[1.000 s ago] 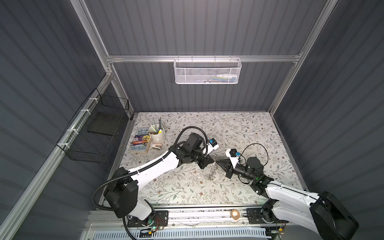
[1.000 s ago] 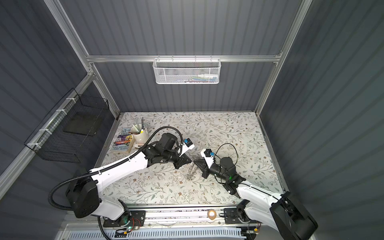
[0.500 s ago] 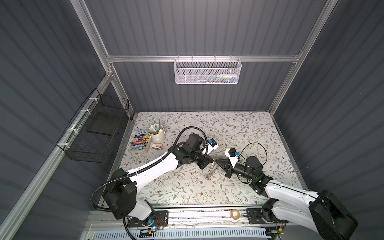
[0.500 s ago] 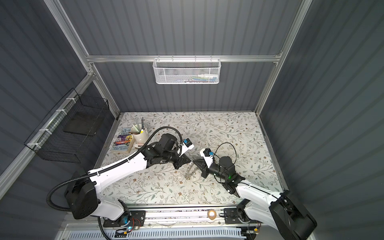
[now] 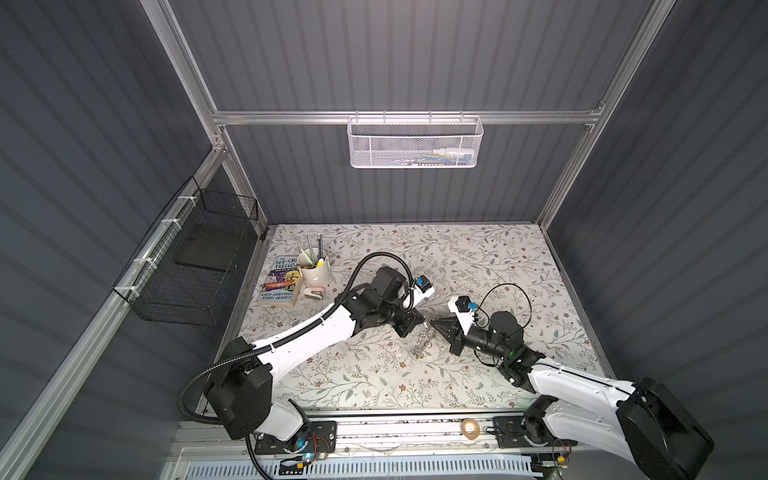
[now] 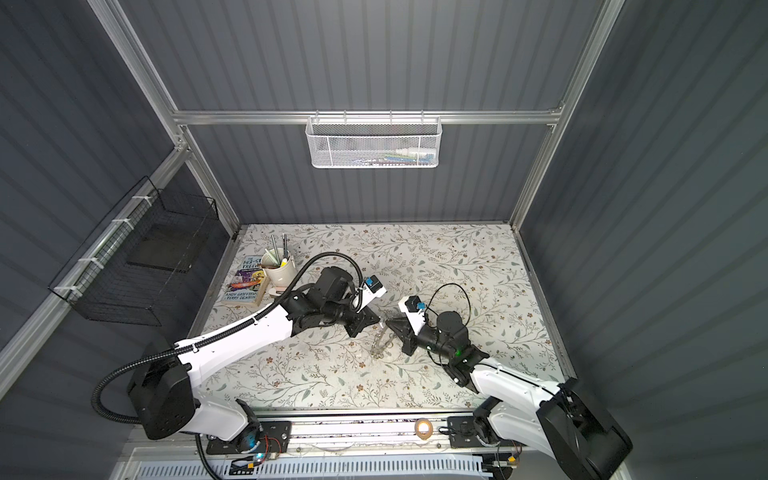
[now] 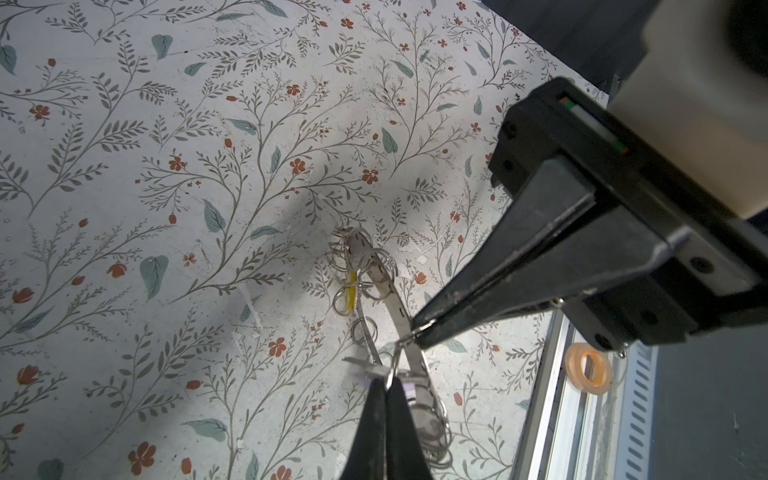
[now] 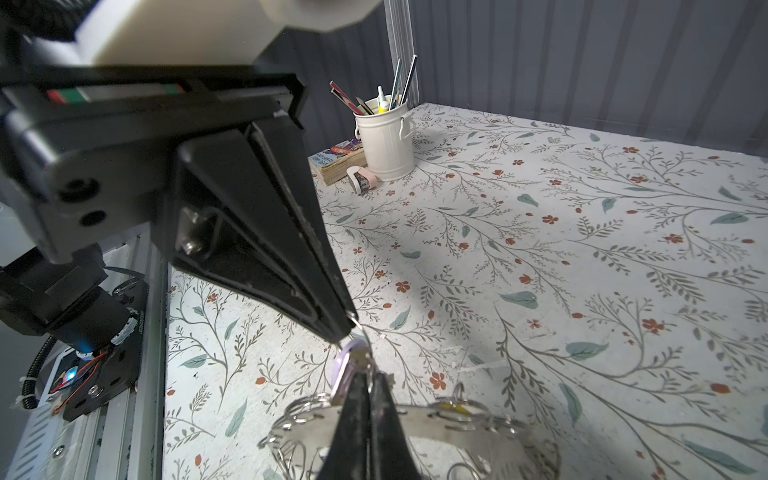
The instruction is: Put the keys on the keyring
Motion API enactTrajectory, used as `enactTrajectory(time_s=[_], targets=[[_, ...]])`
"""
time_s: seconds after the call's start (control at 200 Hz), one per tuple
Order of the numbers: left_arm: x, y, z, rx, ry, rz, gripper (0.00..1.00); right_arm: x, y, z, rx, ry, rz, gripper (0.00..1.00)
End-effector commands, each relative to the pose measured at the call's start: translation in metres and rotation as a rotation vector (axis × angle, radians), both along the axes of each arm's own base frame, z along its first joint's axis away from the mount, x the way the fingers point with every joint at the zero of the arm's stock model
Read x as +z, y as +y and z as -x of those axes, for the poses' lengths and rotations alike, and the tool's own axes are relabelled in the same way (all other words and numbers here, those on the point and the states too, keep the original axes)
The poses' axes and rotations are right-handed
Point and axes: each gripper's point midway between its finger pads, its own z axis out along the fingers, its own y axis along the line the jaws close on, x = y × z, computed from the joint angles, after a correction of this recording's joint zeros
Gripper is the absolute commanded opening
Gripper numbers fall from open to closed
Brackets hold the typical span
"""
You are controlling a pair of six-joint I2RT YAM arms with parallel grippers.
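The keyring [image 5: 423, 347] [image 6: 380, 345] is a flat grey metal band with wire loops round its rim, held on edge well above the table [image 5: 478, 257]. My right gripper [image 8: 368, 376] [image 5: 433, 322] [image 6: 387, 321] is shut on a thin wire loop, with the band [image 7: 395, 305] hanging below its tips. My left gripper [image 7: 386, 380] [image 5: 424, 324] [image 6: 376, 321] is shut on a small wire loop by the lilac-tagged key [image 7: 409, 390] [image 8: 347, 361], tip to tip with the right one. The yellow-tagged key [image 7: 351, 291] [image 8: 455, 409] hangs in a loop on the keyring. The lilac key's blade is mostly hidden by the fingers.
A white pot of pens [image 5: 316, 270], a book [image 5: 280, 278] and a pink tape dispenser [image 5: 313, 294] stand at the table's back left. A tan tape roll [image 5: 469, 426] [image 7: 590, 370] lies on the front rail. Wire baskets hang on the back wall [image 5: 415, 143] and the left wall [image 5: 195, 257].
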Motion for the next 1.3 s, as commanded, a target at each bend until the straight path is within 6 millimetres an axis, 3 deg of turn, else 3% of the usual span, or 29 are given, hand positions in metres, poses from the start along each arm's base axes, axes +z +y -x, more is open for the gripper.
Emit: enactTrajectory(time_s=[0.0, 0.58, 1.296], targets=[[0.005, 0.005, -0.006, 0.029, -0.016, 0.01, 0.0, 0.015, 0.008, 0.004, 0.044, -0.044, -0.022, 0.0], [-0.006, -0.002, 0.007, -0.034, 0.087, 0.0, 0.0, 0.032, 0.0, 0.009, 0.018, -0.117, -0.082, 0.0], [-0.001, 0.003, 0.022, -0.053, 0.18, -0.001, 0.01, 0.087, -0.003, 0.03, 0.081, -0.291, -0.261, 0.0]])
